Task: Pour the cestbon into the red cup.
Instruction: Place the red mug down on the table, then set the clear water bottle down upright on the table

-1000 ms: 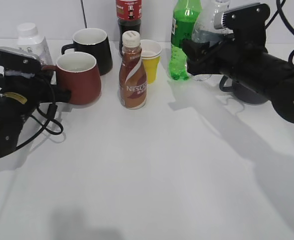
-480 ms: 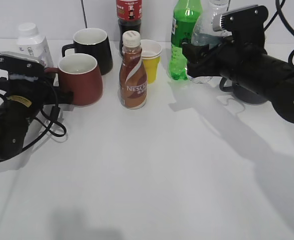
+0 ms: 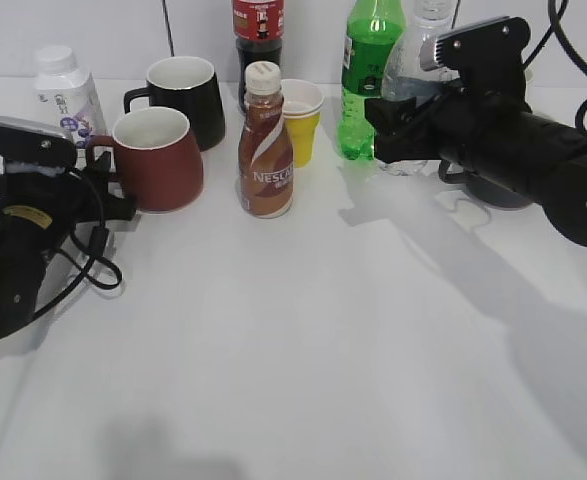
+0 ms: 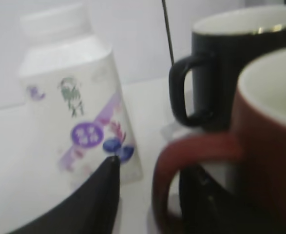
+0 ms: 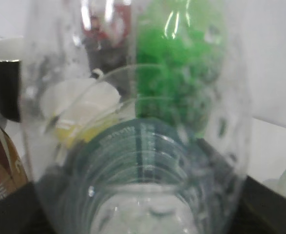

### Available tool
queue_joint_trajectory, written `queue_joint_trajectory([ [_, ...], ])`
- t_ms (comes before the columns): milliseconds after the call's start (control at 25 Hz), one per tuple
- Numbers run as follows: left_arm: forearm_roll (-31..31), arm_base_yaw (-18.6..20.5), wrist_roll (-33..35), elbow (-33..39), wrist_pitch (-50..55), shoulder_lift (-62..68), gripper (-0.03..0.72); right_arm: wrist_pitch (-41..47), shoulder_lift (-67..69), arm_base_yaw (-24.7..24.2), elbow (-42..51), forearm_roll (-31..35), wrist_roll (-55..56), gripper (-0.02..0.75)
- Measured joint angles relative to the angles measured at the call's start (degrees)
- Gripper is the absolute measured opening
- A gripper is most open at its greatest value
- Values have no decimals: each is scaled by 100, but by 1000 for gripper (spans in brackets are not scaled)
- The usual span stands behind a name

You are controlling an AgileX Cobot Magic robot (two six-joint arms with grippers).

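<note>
My right gripper (image 3: pixel 393 110) has its fingers clamped on the cestbon (image 3: pixel 410 60). In the right wrist view the clear ribbed bottle fills the frame between the dark jaws at the lower corners. From outside, the bottle stands nearly upright, its long axis vertical, neck at the top edge of the picture. I cannot tell whether its base is touching the table (image 3: pixel 303 340). It sits just beside the green soda bottle (image 3: pixel 363 80), on that bottle's right.

The relation I care about is sideways. The red cup (image 3: pixel 158 158) lies well apart from the cestbon, far over to the left, with the Nescafe bottle (image 3: pixel 265 142) and the small yellow cup (image 3: pixel 301 120) standing between them. I judge the bottle is being set down beside the green one, not carried left across the middle to the cup.

My left gripper (image 4: pixel 147 195) is right at the red cup. In the left wrist view one dark finger (image 4: pixel 101 200) sits outside the loop handle (image 4: pixel 181 161) and the other passes through or behind it, so the fingers straddle the handle. Whether they are pressing on it, I cannot tell. The black mug (image 4: pixel 230 63) stands just behind the red cup, and a white carton-shaped bottle (image 4: pixel 74 107) stands to its left.

The left arm is nearer the cup, the right arm holds the bottle.
</note>
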Motion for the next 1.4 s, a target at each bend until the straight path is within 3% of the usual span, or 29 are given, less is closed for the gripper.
queue_joint_trajectory([
  [680,-39,-83,-2,1169,62,-1398,330,-282,929,0,-355,-229,-81,468],
  [1120,-44,-83,-2,1178,2009,-2815,330,-542,1195,0,-390,-215,-9,469],
  [1400,-149,-209,-2,1180,3006,-3743,330,-441,1198,0,-390,-256,27,599],
])
